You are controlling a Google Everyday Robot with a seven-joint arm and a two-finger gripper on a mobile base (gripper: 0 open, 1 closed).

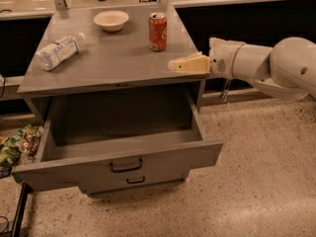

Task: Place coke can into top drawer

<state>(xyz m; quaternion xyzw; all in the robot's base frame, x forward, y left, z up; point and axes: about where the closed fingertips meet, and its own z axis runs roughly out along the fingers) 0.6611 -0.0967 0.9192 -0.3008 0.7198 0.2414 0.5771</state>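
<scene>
The coke can [158, 31], red-orange with a silver top, stands upright on the grey cabinet top [113, 65], toward its back right. The top drawer [74, 171] is pulled out wide below the top; its grey inside shows nothing in it, and a black bar handle sits on its front. My gripper [178, 65], cream-coloured on a white arm, reaches in from the right. It hovers at the cabinet top's right front edge, a little in front of and to the right of the can, apart from it.
A clear plastic water bottle [58, 51] lies on its side at the top's left. A white bowl [111, 20] sits at the back. A narrower lower drawer front [136, 180] is below. Snack bags [17, 144] lie on the floor at left.
</scene>
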